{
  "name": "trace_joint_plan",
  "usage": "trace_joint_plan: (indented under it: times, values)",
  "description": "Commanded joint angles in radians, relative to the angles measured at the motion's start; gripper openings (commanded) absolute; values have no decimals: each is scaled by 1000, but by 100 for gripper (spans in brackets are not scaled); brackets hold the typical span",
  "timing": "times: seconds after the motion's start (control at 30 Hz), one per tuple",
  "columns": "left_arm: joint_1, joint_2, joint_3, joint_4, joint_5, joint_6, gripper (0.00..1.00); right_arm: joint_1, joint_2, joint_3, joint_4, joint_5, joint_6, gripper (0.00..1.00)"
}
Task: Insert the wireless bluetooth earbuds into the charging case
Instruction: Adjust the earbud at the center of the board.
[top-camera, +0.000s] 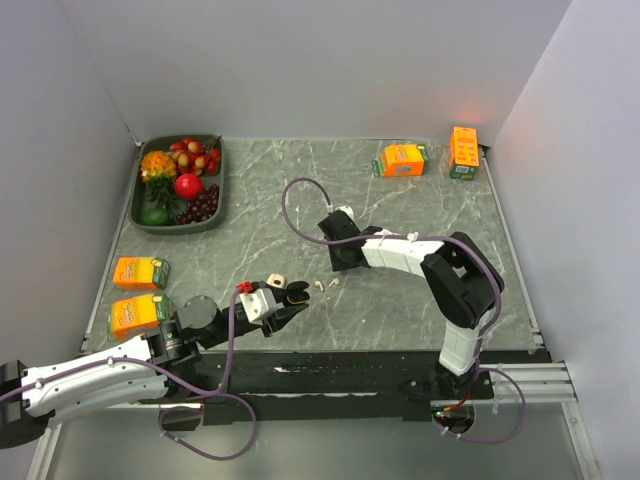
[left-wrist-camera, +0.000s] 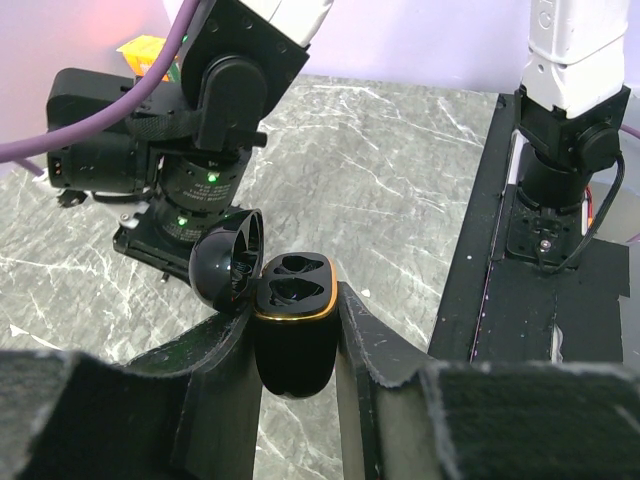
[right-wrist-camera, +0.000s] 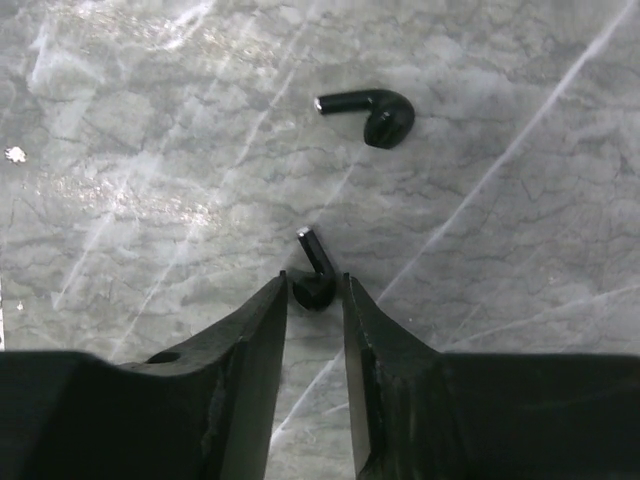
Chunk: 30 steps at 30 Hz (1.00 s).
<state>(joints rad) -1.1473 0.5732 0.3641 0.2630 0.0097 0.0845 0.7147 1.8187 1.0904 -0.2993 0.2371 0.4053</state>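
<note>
My left gripper is shut on an open black charging case with a gold rim. It holds the case upright above the table, lid hinged back, both sockets empty. My right gripper points down at the marble table. Its fingertips close on the head of a black earbud that rests on the table. A second black earbud lies loose a little beyond it. Two white earbuds lie on the table between the two grippers. In the top view the right gripper hides the black buds.
A grey tray of fruit stands at the back left. Two orange cartons lie at the left edge, and two more at the back right. The right arm's base stands on the black front strip.
</note>
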Motion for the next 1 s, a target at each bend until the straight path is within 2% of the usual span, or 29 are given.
trace_joint_plan:
  times: [0.0, 0.1, 0.17, 0.23, 0.33, 0.37, 0.5, 0.67, 0.77, 0.83, 0.9, 0.93, 0.97]
  values:
    - [-6, -1, 12, 30, -7, -14, 1, 14, 42, 40, 20, 8, -37, 23]
    - [-6, -4, 13, 25, -5, -12, 1, 23, 8, 20, 32, 11, -65, 7]
    - [-6, -9, 13, 25, -7, -12, 1, 40, -33, 17, 31, 19, -127, 0]
    - [-8, -15, 12, 33, -4, -12, 1, 46, -53, 34, 19, 19, -175, 0]
    - [-9, -13, 15, 39, 6, -11, 1, 48, -108, 29, 43, -106, -328, 0]
    - [-8, -13, 16, 41, 10, -11, 1, 51, -140, 25, 52, -133, -424, 0]
    - [-11, -16, 21, 42, 24, -12, 1, 58, -251, -40, 112, -231, -623, 0]
    - [-11, -29, 19, 45, 36, -6, 1, 57, -263, 11, -32, -378, -834, 0]
    - [-12, -32, 21, 45, 42, -5, 1, 57, -198, 40, -122, -362, -916, 0]
    - [-14, -33, 25, 41, 42, -8, 1, 57, -179, 31, -101, -335, -934, 3]
    - [-15, -41, 26, 35, 38, -8, 1, 42, -188, 2, -80, -340, -919, 13]
    - [-15, -45, 26, 33, 38, -9, 1, 39, -190, 2, -78, -331, -902, 18]
    - [-17, -49, 24, 30, 35, -9, 1, 35, -196, -7, -52, -308, -890, 32]
